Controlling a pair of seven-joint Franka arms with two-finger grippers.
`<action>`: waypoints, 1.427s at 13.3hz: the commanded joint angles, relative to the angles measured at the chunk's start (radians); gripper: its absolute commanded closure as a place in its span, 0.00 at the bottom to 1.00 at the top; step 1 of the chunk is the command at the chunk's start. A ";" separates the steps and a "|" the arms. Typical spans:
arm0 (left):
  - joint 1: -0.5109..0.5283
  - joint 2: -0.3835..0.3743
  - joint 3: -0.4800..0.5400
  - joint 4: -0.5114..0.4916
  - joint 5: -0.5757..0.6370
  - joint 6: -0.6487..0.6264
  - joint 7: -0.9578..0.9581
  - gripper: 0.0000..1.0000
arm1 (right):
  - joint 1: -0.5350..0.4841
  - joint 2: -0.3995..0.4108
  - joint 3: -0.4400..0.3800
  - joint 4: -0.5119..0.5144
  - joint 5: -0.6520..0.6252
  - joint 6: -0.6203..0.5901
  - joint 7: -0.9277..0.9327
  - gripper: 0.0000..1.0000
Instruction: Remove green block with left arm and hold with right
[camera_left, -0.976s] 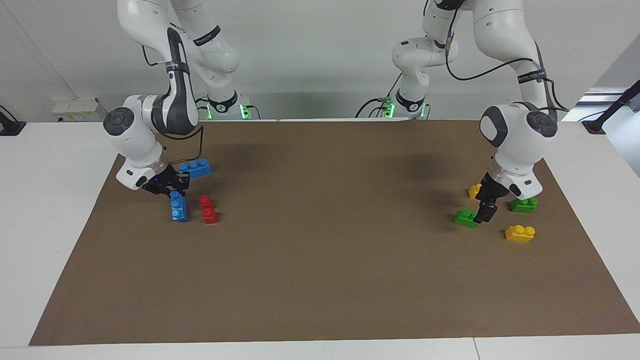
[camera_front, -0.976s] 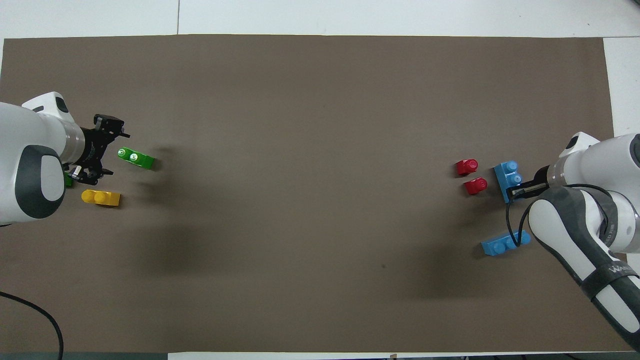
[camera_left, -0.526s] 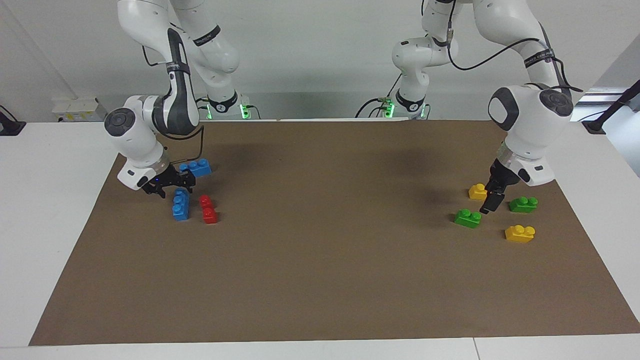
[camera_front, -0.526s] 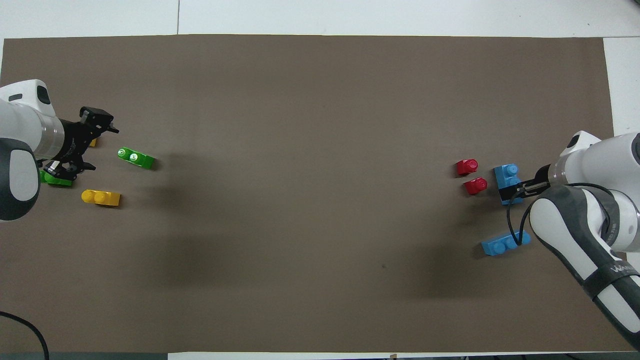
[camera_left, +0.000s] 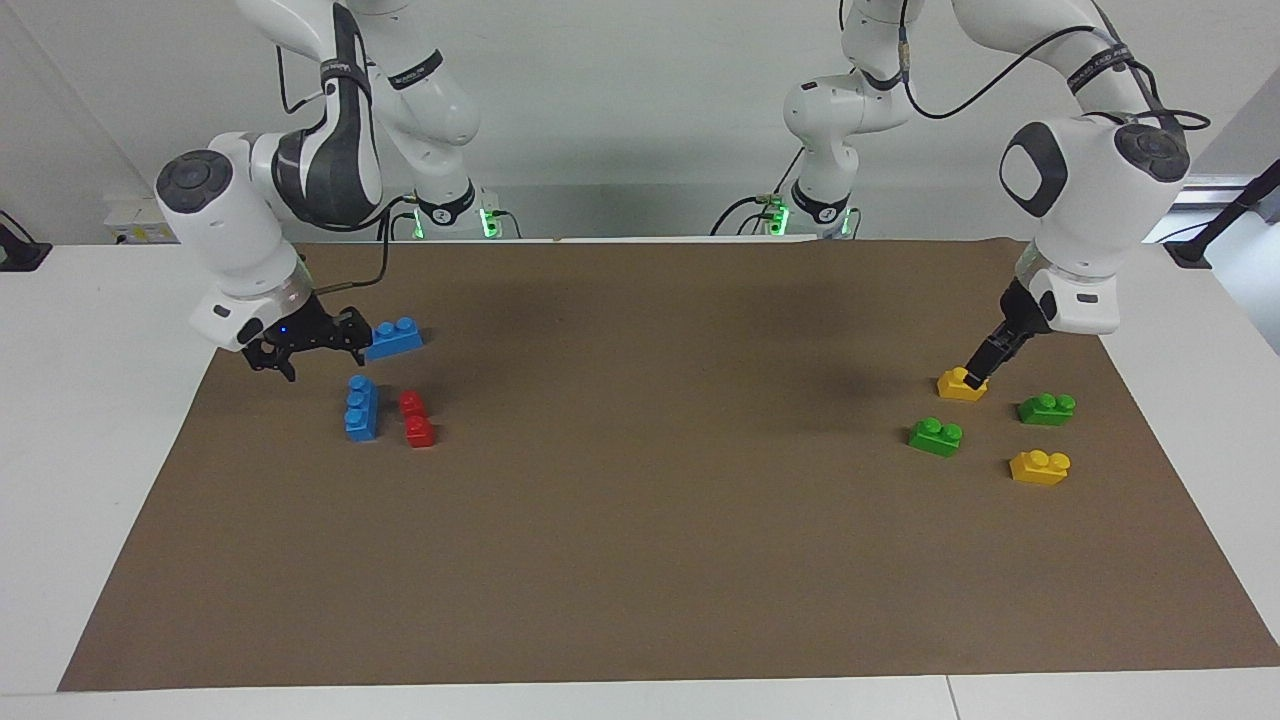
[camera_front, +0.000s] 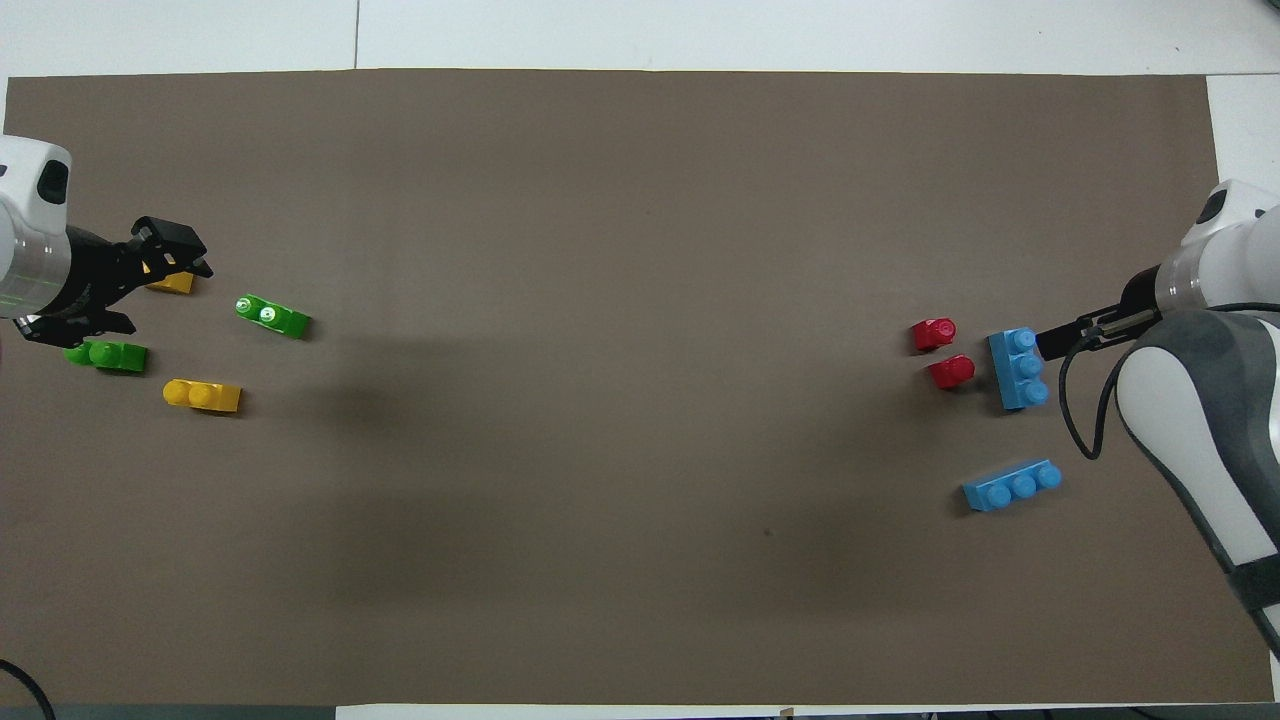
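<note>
Two green blocks lie on the brown mat (camera_left: 640, 560) at the left arm's end: one (camera_left: 936, 437) (camera_front: 272, 317) toward the table's middle, the other (camera_left: 1047, 408) (camera_front: 105, 354) closer to the mat's edge. My left gripper (camera_left: 980, 372) (camera_front: 145, 282) hangs open over a yellow brick (camera_left: 960, 385) (camera_front: 172, 284), apart from both green blocks and holding nothing. At the right arm's end, my right gripper (camera_left: 310, 350) (camera_front: 1060, 338), with its blue light, is open and empty, raised just beside a blue three-stud brick (camera_left: 361, 408) (camera_front: 1020, 368).
A second yellow brick (camera_left: 1040, 467) (camera_front: 203, 396) lies nearer to the robots than the green blocks. Another blue brick (camera_left: 393, 338) (camera_front: 1011, 485) and two red bricks (camera_left: 417, 418) (camera_front: 942, 352) lie near the right gripper. The mat's middle is bare.
My right gripper opened, let go of the blue brick and rose away from it. My left gripper lifted from between the green blocks and drew back over the yellow brick.
</note>
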 joint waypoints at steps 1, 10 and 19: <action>-0.007 -0.061 -0.001 0.001 0.016 -0.070 0.125 0.00 | 0.057 -0.075 0.007 -0.003 0.002 -0.052 -0.046 0.00; -0.024 -0.113 -0.010 0.087 0.016 -0.229 0.440 0.00 | 0.238 -0.126 -0.082 0.071 0.080 -0.147 -0.031 0.00; -0.038 -0.063 -0.010 0.231 0.004 -0.383 0.441 0.00 | 0.525 -0.025 -0.460 0.290 0.068 -0.305 0.165 0.00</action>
